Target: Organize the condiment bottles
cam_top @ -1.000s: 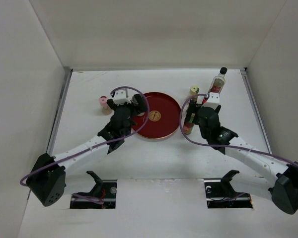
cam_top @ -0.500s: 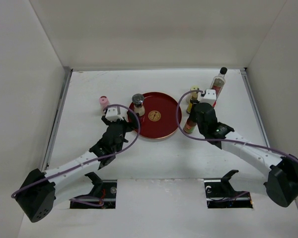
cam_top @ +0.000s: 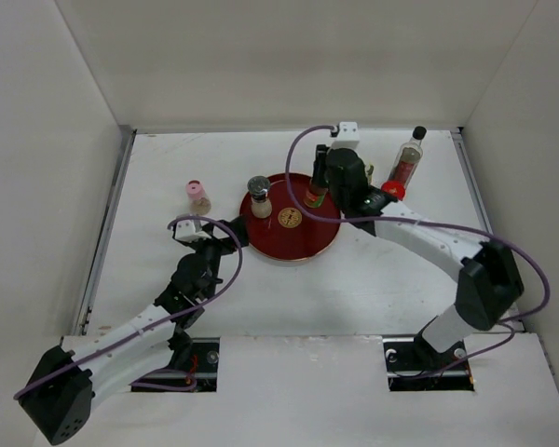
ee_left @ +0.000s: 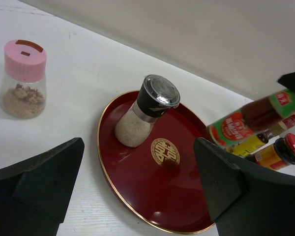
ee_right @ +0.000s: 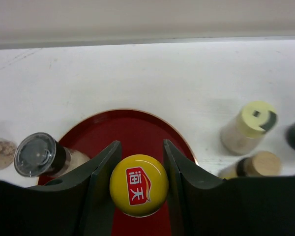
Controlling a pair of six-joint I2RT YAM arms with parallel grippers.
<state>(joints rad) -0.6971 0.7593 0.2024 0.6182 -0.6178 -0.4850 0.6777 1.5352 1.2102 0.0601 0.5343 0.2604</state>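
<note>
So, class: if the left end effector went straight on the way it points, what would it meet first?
Probably the silver-lidded jar on the red tray, ahead of the open left end effector, though depth is unclear.

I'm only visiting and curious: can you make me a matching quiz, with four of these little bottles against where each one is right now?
Things:
1. pink-capped clear jar of brown powder
2. silver-lidded glass grinder jar
3. yellow-capped sauce bottle
4. tall clear black-capped bottle

Places:
A. standing on the round red tray
B. gripped by the right tool, over the tray
C. on the white table, left of the tray
D. on the table, far right, away from the tray

Pairs: 1-C, 2-A, 3-B, 4-D
</note>
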